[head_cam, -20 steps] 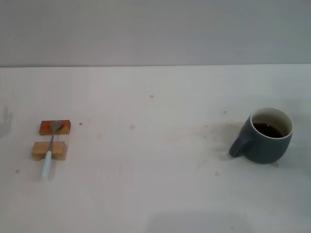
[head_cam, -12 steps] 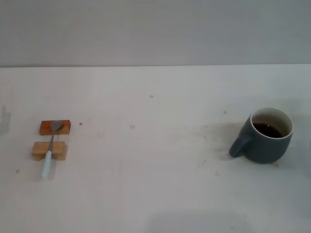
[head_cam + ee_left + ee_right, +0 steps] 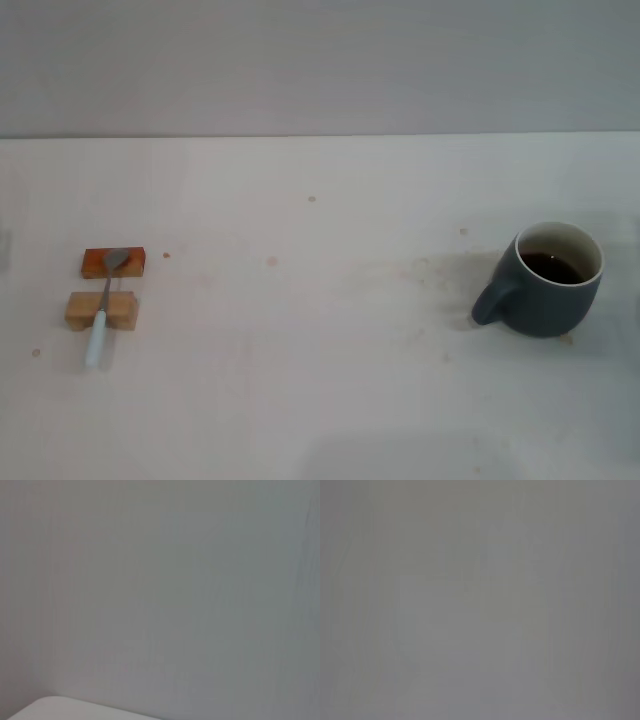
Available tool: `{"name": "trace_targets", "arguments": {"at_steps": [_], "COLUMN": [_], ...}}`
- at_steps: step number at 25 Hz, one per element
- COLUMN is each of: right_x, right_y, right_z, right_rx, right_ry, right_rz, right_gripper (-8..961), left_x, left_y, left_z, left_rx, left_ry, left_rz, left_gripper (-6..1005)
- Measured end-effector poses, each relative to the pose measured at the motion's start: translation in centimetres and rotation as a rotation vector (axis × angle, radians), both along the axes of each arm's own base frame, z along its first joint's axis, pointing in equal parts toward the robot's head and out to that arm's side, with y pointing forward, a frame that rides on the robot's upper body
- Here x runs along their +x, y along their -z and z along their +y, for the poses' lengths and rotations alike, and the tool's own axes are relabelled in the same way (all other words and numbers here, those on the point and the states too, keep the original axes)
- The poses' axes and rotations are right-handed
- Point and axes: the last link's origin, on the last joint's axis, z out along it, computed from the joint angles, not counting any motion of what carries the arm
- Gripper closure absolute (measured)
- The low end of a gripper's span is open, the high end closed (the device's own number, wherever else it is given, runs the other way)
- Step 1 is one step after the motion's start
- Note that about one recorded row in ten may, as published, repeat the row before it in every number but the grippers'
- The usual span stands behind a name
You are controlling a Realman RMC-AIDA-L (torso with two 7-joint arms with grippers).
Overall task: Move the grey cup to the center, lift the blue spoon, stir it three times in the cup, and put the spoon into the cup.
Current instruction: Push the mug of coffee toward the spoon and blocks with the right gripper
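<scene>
Grey cup [image 3: 548, 280] near table's [image 3: 320, 400] right edge; blue spoon [image 3: 102, 310] far left; grippers unseen.

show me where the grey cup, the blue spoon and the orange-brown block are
grey cup [image 3: 550, 295], head view, on its outer wall.
blue spoon [image 3: 98, 340], head view, on its pale blue handle.
orange-brown block [image 3: 136, 261], head view, on its top face beside the spoon bowl.

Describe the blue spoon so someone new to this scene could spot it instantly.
On the white table, look to the robot's left side, far from the grey cup on the right. Two small wooden blocks sit there, and the blue spoon lies across them. It is the only slim thing there: grey metal bowl on the orange-brown block, pale blue handle pointing toward the robot.
</scene>
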Motion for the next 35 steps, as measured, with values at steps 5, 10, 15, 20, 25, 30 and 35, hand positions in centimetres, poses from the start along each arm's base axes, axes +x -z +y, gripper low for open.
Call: {"name": "trace_targets", "arguments": {"at_steps": [5, 10, 15, 20, 25, 30, 35], "right_x": [0.2, 0.1, -0.2, -0.4, -0.9, -1.6, -2.4], "right_y": [0.6, 1.2, 1.8, 2.3, 3.3, 4.4, 5.4], "right_z": [-0.8, -1.4, -1.8, -2.6, -3.1, -3.3, -3.2], "right_rx": [-0.023, -0.055, -0.086, -0.113, -0.143, -0.198, -0.245], "right_ry": [-0.011, -0.033, -0.058, -0.077, -0.083, -0.098, -0.115], "right_rz": [0.055, 0.044, 0.029, 0.028, 0.054, 0.047, 0.044], "right_gripper": [441, 442, 622, 846, 904, 916, 916], "left_x": [-0.1, -0.1, -0.2, -0.3, -0.3, -0.3, -0.3], "left_y": [-0.3, -0.5, -0.5, -0.7, -0.9, -1.0, -1.2], "left_z": [0.0, 0.0, -0.1, -0.2, -0.3, -0.2, -0.2], "left_rx": [0.01, 0.023, 0.027, 0.037, 0.05, 0.055, 0.062], "left_ry": [-0.001, -0.005, -0.008, -0.006, -0.006, -0.005, -0.002], "left_rz": [0.0, 0.0, -0.001, -0.005, -0.007, -0.009, -0.01], "left_gripper": [359, 361, 363, 364, 366, 368, 369]}}
